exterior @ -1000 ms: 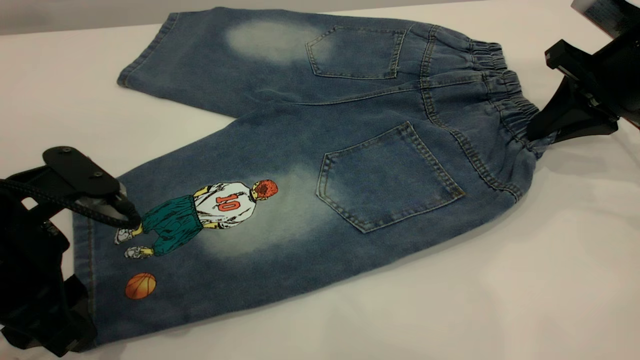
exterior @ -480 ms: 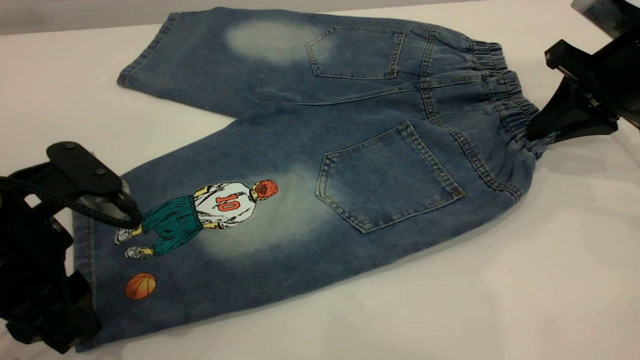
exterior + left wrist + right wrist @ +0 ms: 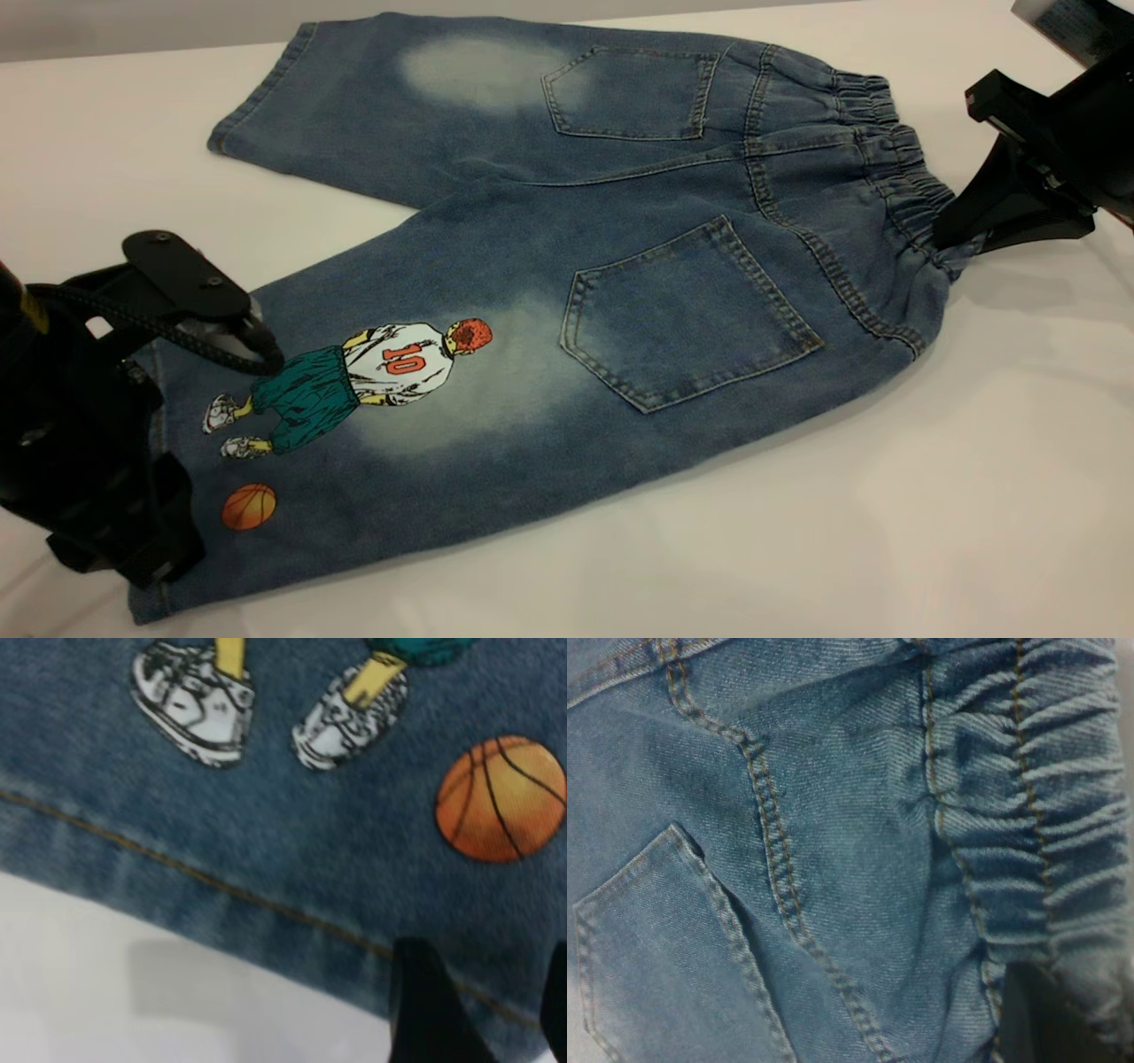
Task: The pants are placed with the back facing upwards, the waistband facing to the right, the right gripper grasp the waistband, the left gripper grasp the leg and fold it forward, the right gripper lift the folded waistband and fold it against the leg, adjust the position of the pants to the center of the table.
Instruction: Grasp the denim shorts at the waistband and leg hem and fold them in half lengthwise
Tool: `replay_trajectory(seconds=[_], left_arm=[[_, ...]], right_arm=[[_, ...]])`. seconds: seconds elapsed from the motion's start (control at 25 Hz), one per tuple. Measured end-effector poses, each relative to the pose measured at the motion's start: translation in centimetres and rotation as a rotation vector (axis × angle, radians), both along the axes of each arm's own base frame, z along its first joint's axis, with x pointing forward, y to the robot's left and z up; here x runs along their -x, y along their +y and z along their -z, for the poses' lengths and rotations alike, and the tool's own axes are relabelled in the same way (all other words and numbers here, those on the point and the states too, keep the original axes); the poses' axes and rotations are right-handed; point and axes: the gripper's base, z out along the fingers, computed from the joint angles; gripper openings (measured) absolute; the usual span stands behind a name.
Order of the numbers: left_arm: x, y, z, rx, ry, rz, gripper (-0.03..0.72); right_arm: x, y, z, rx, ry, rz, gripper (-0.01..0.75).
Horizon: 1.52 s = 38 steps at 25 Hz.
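**A:** where's everything sitting? the pants (image 3: 620,266) lie flat on the white table (image 3: 886,532), back pockets up, waistband (image 3: 895,177) toward the right arm.

**B:** yep. right gripper (image 3: 952,232) is clamped on the waistband's near corner, elastic bunched there. left gripper (image 3: 199,434) is over the near leg's hem (image 3: 221,890), by the number 10 player print (image 3: 354,381) and basketball (image 3: 248,506). its fingers are part open.

Red "10" — on printed player's white jersey (image 3: 400,359), pants (image 3: 673,195) leg.
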Motion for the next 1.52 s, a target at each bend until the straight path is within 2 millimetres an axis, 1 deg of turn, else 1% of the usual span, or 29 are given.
replay_trajectory(seconds=[0.28, 0.4, 0.6, 0.76, 0.92, 1.0, 1.04, 1.2, 1.24, 1.4, 1.52], left_arm=[[0.7, 0.2, 0.0, -0.018, 0.07, 0.03, 0.314], [0.5, 0.1, 0.1, -0.014, 0.049, 0.029, 0.314], [0.6, 0.1, 1.0, -0.025, 0.077, 0.025, 0.314], [0.9, -0.5, 1.6, -0.033, 0.091, 0.055, 0.314], [1.3, -1.3, 1.7, -0.033, 0.085, 0.095, 0.312], [1.2, -1.3, 1.7, -0.032, 0.083, 0.094, 0.286], [1.2, -1.4, 1.7, -0.031, 0.08, 0.093, 0.256], [1.2, -1.3, 1.8, -0.032, 0.084, 0.094, 0.089], [1.3, -1.3, 1.8, -0.035, 0.087, 0.098, 0.078], [1.2, -1.3, 1.6, -0.035, 0.081, 0.096, 0.078], [1.4, -1.3, 0.8, -0.031, 0.081, 0.087, 0.078]], right_arm=[[0.0, 0.0, 0.0, 0.0, 0.001, 0.001, 0.036], [0.0, 0.0, 0.0, 0.0, 0.001, 0.001, 0.036], [0.0, 0.0, 0.0, -0.001, 0.0, 0.002, 0.036], [0.0, 0.0, 0.0, 0.0, 0.0, 0.001, 0.036], [0.0, 0.0, 0.0, 0.0, 0.0, 0.001, 0.036], [0.0, 0.0, 0.0, 0.0, 0.0, 0.001, 0.036], [0.0, 0.0, 0.0, 0.0, 0.0, 0.001, 0.036], [0.0, 0.1, 0.0, -0.012, 0.003, 0.0, 0.037], [0.0, 0.1, -0.1, -0.015, 0.004, -0.001, 0.037], [0.1, 0.4, -0.3, -0.046, -0.005, -0.025, 0.037], [0.1, 0.6, -1.1, -0.067, -0.023, -0.043, 0.037]])
